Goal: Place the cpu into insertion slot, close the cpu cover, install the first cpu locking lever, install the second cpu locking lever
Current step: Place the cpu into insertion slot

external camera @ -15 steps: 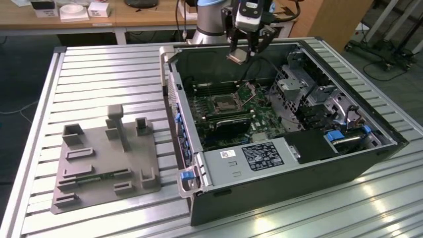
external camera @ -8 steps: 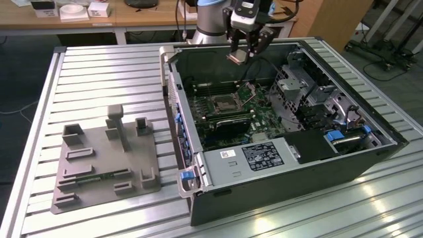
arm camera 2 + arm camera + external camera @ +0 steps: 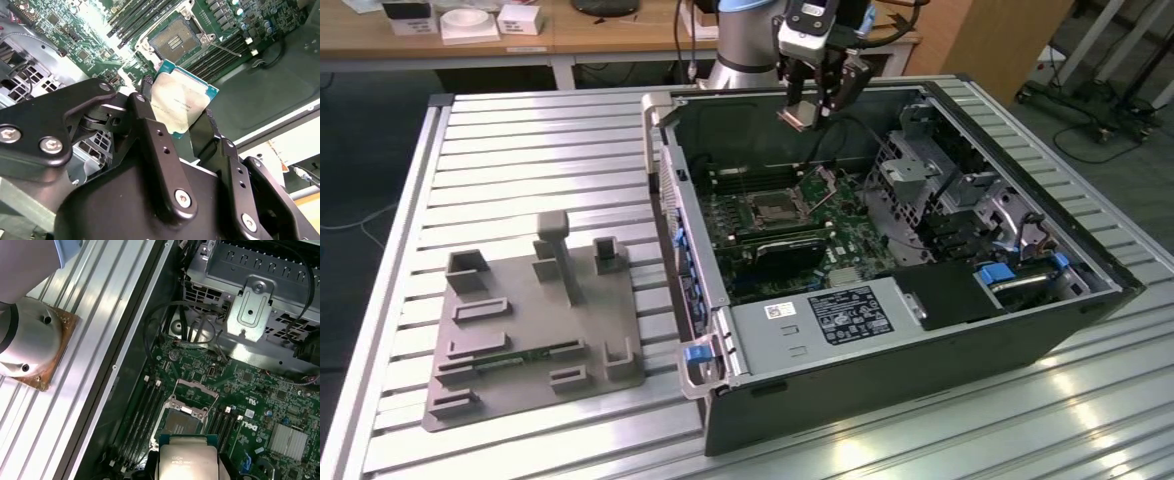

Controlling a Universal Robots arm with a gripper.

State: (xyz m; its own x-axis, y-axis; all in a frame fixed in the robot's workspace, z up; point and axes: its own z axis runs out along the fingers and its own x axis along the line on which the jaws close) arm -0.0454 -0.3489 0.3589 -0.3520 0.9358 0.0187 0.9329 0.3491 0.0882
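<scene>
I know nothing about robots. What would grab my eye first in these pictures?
The big black computer case lies open on the slatted metal table, toward the exterior view's right. Above it hangs the gripper, clamping the cpu, a small silvery-tan square. In both wrist views the insertion slot sits bare on the green motherboard, beneath the chip.
</scene>
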